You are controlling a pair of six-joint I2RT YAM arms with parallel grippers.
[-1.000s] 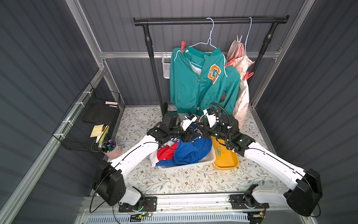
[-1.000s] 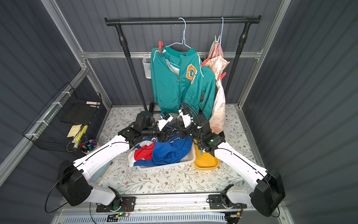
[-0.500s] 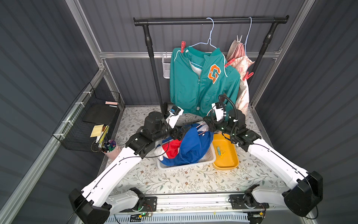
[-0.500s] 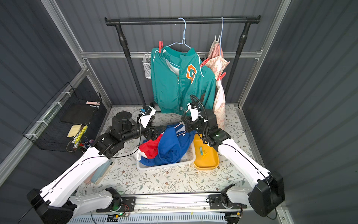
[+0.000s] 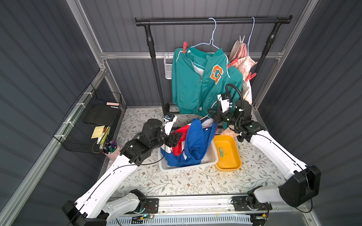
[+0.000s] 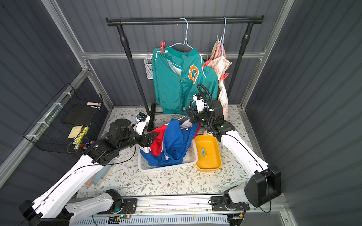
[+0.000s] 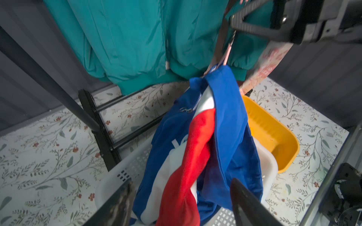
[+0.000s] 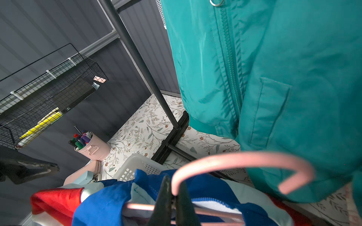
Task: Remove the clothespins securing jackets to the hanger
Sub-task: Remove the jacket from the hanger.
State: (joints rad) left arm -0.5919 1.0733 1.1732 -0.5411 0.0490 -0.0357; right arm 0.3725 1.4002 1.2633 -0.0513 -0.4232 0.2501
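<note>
Though the blue jacket (image 5: pixel 195 142) sags into the white basket (image 5: pixel 211 154), pins remain clipped behind that basket. A red clothespin (image 5: pixel 184 47) stands upright on the shoulder of the teal jacket (image 5: pixel 192 88). Two more red clothespins (image 5: pixel 232 63) (image 5: pixel 250 76) slant outward from the cream jacket (image 5: pixel 246 63). A whitish-grey clothespin (image 5: pixel 242 38) points up at that jacket's top. A teal pin (image 5: pixel 221 151) and a yellow pin (image 5: pixel 225 155) lie in the yellow tray (image 5: pixel 227 168) just beside the basket. Your right hand (image 8: pixel 174 187) is clamped on the pink hanger (image 8: pixel 235 158) above the basket's far edge, with the blue jacket draped from it. Your left hand (image 7: pixel 181 183) gapes open at the basket's opposite side.
</note>
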